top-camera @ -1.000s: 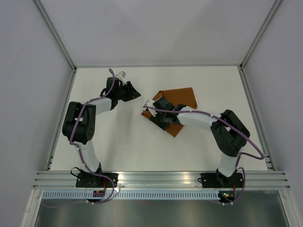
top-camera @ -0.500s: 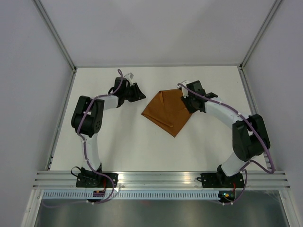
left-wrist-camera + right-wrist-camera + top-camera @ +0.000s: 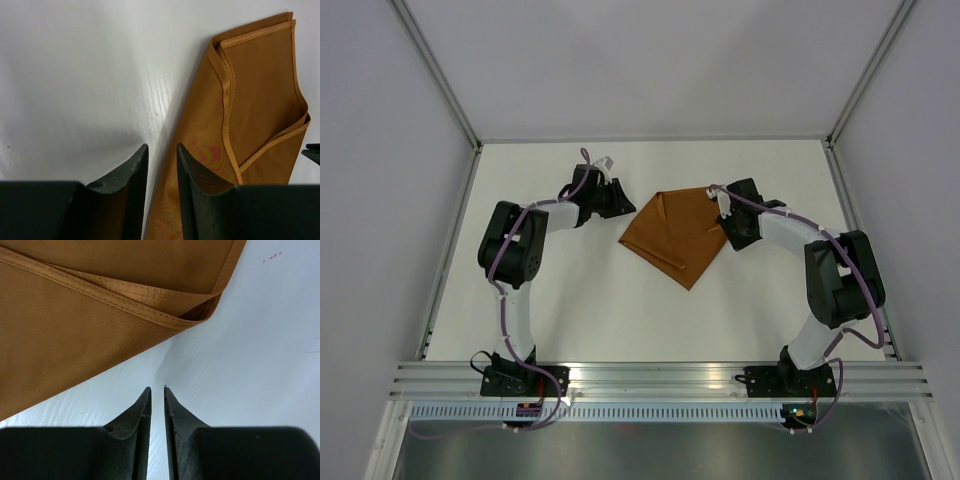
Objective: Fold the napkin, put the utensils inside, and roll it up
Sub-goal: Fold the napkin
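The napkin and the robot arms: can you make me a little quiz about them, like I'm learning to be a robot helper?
1. True or false: the napkin lies spread out in one single layer on the table.
2. Pick one: what sits between the jaws of the right arm? A) the napkin B) a fork C) only bare table
3. Fill the gap: in the top view the napkin lies ___ the left arm and the right arm.

Key
1. False: it is folded, with hems stacked over each other.
2. C: the napkin lies just ahead of the jaws.
3. between
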`<control>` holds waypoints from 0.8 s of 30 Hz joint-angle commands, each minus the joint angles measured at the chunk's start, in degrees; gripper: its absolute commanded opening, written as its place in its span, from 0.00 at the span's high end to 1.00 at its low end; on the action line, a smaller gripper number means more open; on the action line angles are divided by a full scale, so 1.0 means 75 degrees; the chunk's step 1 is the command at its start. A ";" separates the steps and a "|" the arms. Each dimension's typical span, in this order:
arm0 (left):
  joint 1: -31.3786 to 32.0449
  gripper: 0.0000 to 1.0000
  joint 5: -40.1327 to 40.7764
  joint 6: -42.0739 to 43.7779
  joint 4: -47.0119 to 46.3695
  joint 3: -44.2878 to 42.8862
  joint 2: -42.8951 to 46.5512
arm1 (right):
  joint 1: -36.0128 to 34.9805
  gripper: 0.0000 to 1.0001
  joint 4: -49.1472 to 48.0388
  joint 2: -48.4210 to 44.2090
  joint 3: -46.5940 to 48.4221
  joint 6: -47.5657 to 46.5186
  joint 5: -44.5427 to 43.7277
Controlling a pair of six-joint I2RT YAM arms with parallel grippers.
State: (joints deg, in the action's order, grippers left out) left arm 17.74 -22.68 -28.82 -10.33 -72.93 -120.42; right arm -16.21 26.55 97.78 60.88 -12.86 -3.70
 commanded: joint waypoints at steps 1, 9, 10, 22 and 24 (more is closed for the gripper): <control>0.0096 0.66 0.0292 0.0128 0.0263 -0.0226 -0.0116 | 0.0052 0.79 0.0012 0.0415 0.0307 -0.0043 0.0025; 0.0295 0.67 0.0842 -0.0094 0.0404 0.0067 0.0083 | 0.0052 0.79 -0.0070 0.1482 0.1034 -0.0090 -0.0022; 0.0318 0.67 0.0913 -0.0141 0.0404 0.0230 0.0176 | 0.0040 0.79 -0.0082 0.1575 0.1232 -0.0090 -0.0056; 0.0377 0.67 0.1910 -0.1009 -0.0029 0.1811 0.1090 | 0.0052 0.79 0.0327 0.3146 0.3270 -0.0148 -0.0092; 0.0389 0.67 0.2004 -0.1160 -0.0193 0.2058 0.1382 | 0.0052 0.79 0.0386 0.3404 0.3530 -0.0183 0.0024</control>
State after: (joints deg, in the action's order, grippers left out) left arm 20.38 -11.75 -34.11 -13.41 -60.90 -112.86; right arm -15.90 26.37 119.31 84.79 -13.78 -3.68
